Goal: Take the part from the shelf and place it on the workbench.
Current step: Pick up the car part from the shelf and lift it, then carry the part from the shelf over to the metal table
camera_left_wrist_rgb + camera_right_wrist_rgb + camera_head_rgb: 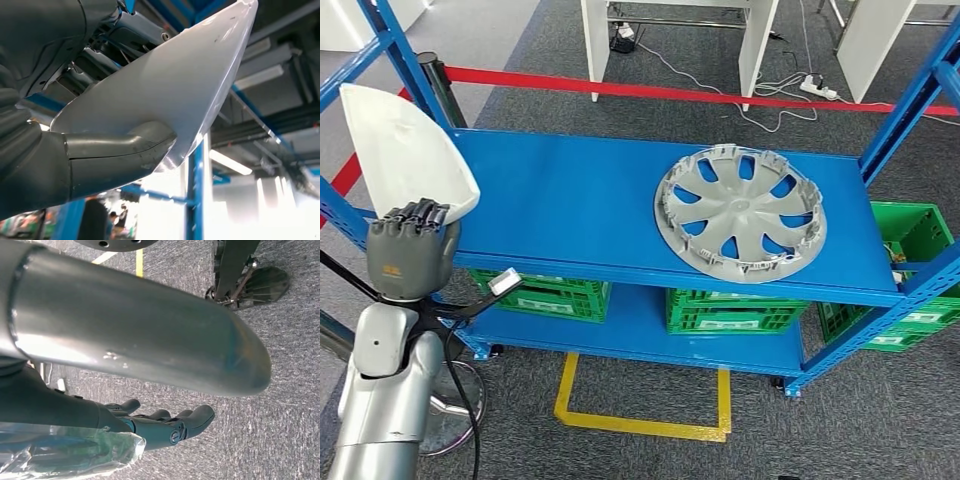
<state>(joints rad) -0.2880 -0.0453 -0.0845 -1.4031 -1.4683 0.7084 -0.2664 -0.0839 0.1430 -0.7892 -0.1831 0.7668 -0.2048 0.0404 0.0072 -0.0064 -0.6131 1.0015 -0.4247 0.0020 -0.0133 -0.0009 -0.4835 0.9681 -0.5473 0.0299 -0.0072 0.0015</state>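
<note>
At the left end of the blue shelf (569, 190), seen from the head view, the robot's left hand (412, 250) grips a white curved part (399, 155), fingers curled over its lower edge, holding it up just off the shelf's top board. Further right on that board lies a grey wheel cover (740, 211), flat, well apart from the hand. Green crates (546, 296) sit on the lower level, and a yellow floor marking (644, 420) lies in front of the shelf.

From the left wrist view, the part (181, 85) rests across the thick grey thumb (124, 150), with the darker fingers pressing on its other side.

From the right wrist view, the right hand (162, 425) hangs above grey carpet (286, 390), fingers loosely extended and apart, holding nothing.
</note>
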